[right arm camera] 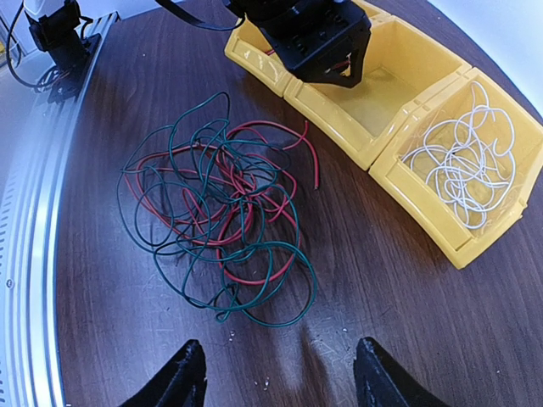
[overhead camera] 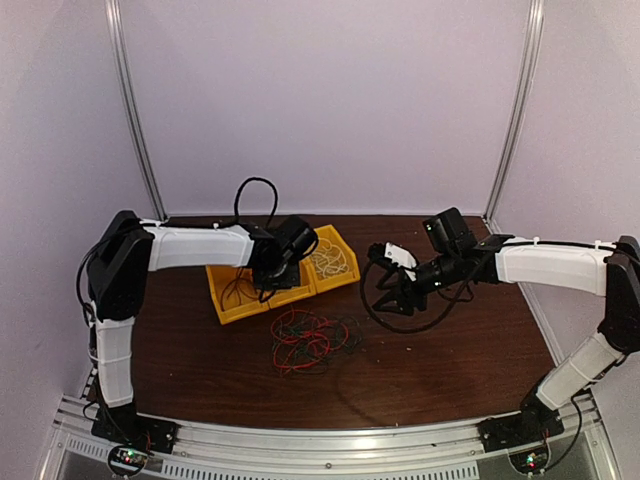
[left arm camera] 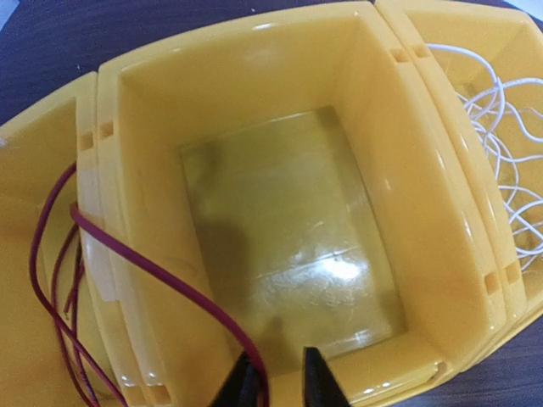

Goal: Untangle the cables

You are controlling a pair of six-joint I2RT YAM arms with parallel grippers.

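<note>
Red cable (left arm camera: 157, 275) threads our left end effector (left arm camera: 278, 381), grip unclear; we'd pin the tangle (right arm camera: 221, 212) with the spread right end effector (right arm camera: 280, 373).

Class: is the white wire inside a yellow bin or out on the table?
Inside: the white wire lies in loose loops within the end bin, with the bin's walls all around it.

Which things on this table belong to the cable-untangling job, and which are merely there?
Part of the job:
- red and green cable tangle
- white cables in one bin
- red cable trailing over another bin's wall
- yellow bins

Merely there:
- metal rail along the near edge
- black lead looping above the left arm
</note>
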